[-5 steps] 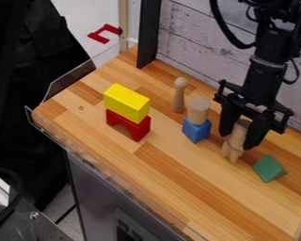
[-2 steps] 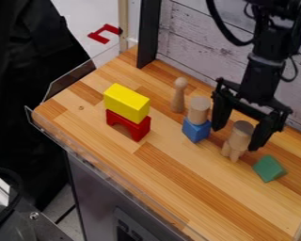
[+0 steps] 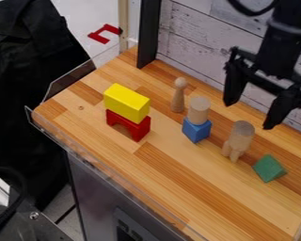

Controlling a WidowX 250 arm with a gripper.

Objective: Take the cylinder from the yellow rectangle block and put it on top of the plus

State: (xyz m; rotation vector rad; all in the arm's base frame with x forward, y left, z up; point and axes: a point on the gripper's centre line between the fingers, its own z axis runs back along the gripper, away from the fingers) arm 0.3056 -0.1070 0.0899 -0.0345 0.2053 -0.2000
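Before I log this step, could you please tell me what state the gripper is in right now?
Gripper: open, its fingers wide apart, holding nothing, above and behind the upright wooden cylinder.

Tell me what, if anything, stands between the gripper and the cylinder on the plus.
Nothing visible stands in the way: the open gripper hangs above the cylinder, which sits directly on the plus.

A lab-like corner, with a robot arm (image 3: 281,40) over a wooden worktop (image 3: 172,174).
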